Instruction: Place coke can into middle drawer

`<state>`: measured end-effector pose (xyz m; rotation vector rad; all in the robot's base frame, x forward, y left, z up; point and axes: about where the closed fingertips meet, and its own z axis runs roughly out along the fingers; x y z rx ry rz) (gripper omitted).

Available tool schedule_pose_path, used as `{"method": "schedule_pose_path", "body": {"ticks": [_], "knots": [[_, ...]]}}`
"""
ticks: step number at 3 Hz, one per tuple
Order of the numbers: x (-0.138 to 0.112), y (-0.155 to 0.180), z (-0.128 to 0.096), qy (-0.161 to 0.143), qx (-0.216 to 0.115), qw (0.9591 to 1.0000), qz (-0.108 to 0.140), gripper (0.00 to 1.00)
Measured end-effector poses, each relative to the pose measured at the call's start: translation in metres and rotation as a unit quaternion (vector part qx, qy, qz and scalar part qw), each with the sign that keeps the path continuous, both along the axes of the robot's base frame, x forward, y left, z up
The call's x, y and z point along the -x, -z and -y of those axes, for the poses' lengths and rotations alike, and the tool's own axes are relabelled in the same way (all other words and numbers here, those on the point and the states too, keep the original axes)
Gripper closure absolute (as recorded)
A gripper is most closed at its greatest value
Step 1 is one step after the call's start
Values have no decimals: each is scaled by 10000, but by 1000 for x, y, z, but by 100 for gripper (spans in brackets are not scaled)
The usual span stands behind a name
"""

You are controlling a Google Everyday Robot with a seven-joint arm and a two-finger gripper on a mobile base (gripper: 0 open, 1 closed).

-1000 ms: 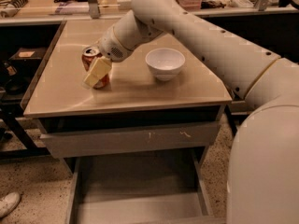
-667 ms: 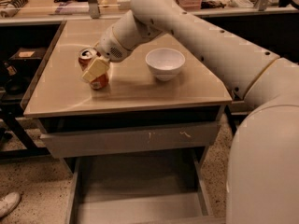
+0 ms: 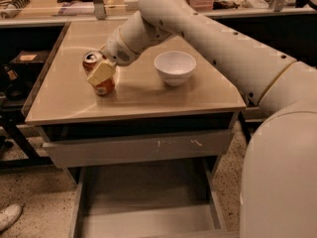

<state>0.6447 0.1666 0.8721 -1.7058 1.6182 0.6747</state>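
The coke can (image 3: pixel 105 86), red with a silver top, is on the left part of the tan tabletop (image 3: pixel 148 98), leaning a little to the left. My gripper (image 3: pixel 100 71) reaches in from the upper right and is shut on the can. One cream finger (image 3: pixel 101 72) lies across the can's front and the other is hidden behind it. The can's base is at or just above the tabletop. The middle drawer (image 3: pixel 148 195) stands pulled out below the cabinet front, wide and shallow with a plain grey floor, well below and in front of the can.
A white bowl (image 3: pixel 174 67) stands on the tabletop right of the can. A grey drawer front with pale scratch marks (image 3: pixel 133 148) sits just under the tabletop. My arm (image 3: pixel 223 48) crosses the right side. Cluttered shelves run behind; a shoe (image 3: pixel 9 216) is on the floor at left.
The gripper and the can have shifted slightly to the left, and the can leans a bit more. The bowl and drawers have not moved.
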Motion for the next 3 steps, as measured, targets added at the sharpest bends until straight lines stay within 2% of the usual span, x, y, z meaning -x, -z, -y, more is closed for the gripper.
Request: {"method": "schedule_pose_path", "body": {"ticks": [1,2,3], "knots": [[-4,-1,3,15,78,10000,27,100],[1,-11,18,253,106,9995,121,100],[26,-19,33,541,63,9984,120,100]]}}
